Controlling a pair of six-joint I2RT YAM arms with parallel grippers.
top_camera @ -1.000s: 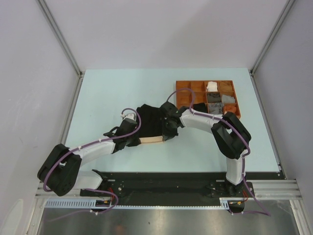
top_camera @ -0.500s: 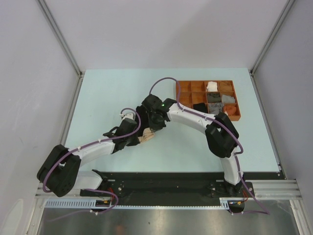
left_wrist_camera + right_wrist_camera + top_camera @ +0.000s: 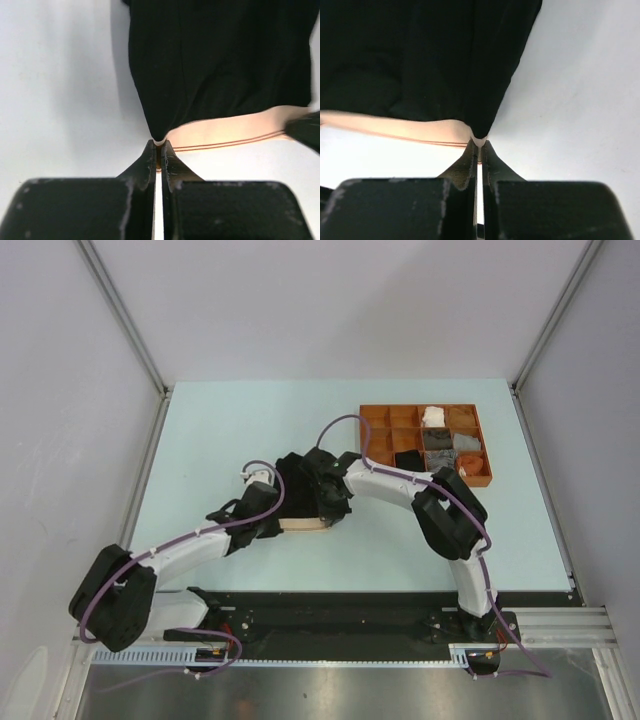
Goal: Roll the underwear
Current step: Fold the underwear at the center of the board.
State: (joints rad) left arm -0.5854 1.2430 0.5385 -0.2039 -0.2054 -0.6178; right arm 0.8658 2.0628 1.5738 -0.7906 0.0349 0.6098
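Note:
A black brief (image 3: 298, 488) with a beige waistband (image 3: 303, 526) lies at the table's middle. My left gripper (image 3: 275, 523) is shut on the waistband's left corner; in the left wrist view the gripper (image 3: 158, 146) pinches the brief (image 3: 215, 60) at its beige band (image 3: 235, 131). My right gripper (image 3: 330, 518) is shut on the right corner; in the right wrist view the gripper (image 3: 478, 143) pinches the brief (image 3: 420, 50) at its band (image 3: 395, 126). The cloth between the grippers is spread out. The grey striped boxer is not clearly in view.
A brown compartmented tray (image 3: 375, 416) stands at the back right with rolled white, grey and black garments in it. The right arm (image 3: 400, 483) reaches leftward in front of the tray. Metal frame rails run along the table's sides.
The right gripper swung left with its corner of the brief, then back a little right and nearer. The brief, spread wide a second ago, now lies about as wide again. The left gripper barely moved.

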